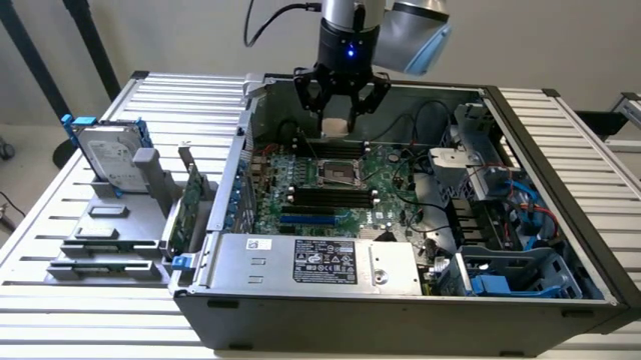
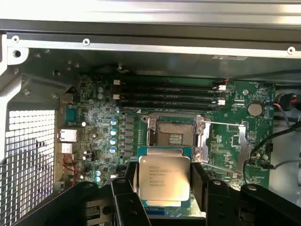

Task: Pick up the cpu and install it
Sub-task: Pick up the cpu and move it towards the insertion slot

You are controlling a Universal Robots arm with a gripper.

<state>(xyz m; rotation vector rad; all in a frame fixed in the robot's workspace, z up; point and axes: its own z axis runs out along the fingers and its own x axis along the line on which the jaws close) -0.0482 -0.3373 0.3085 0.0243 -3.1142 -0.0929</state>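
Observation:
The cpu (image 2: 164,178), a small square chip with a silvery metal top and a green edge, sits between the black fingers (image 2: 200,181) of my gripper (image 2: 164,181), which is shut on it. It hangs above the green motherboard (image 2: 94,127), just short of the open cpu socket (image 2: 171,134) with its metal frame. In the exterior view my gripper (image 1: 338,112) is over the back of the open computer case (image 1: 300,315), holding the cpu (image 1: 337,125) above the socket (image 1: 338,173).
Memory slots (image 2: 169,94) lie beside the socket. A power supply (image 1: 320,262) fills the case's front, and cables and blue drive bays (image 1: 511,225) are on the exterior view's right. A hard drive with blue rails (image 1: 108,154) and green cards (image 1: 185,214) stand outside the case.

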